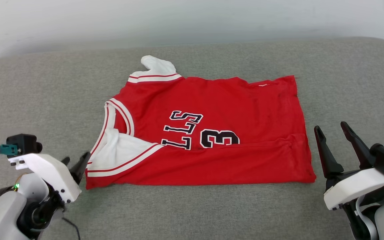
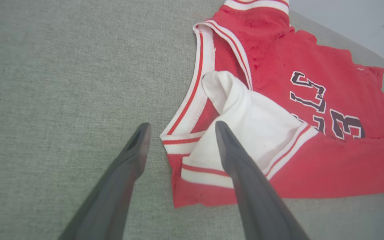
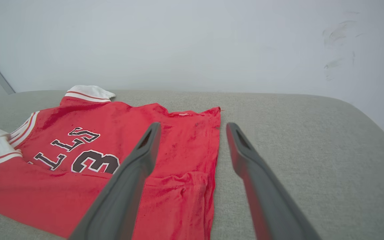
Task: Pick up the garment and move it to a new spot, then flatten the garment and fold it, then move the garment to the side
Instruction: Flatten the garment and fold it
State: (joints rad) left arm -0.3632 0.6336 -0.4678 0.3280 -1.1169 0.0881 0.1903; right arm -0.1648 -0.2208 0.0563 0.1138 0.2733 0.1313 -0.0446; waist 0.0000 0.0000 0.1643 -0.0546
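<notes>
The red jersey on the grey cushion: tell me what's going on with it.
A two-armed robot is partway through folding the red jersey, which lies on the grey cushion. Its near long edge is folded up over the front, covering the lower part of the printing, and one white sleeve is tucked in at the collar end. The left gripper sits by that collar end and the right gripper beside the hem end; both are open and hold nothing.

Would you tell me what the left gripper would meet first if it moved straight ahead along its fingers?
Most likely the garment: the open left gripper points at its near corner, where the white sleeve lies folded beside the striped collar trim. Its height above the fabric is unclear.
</notes>
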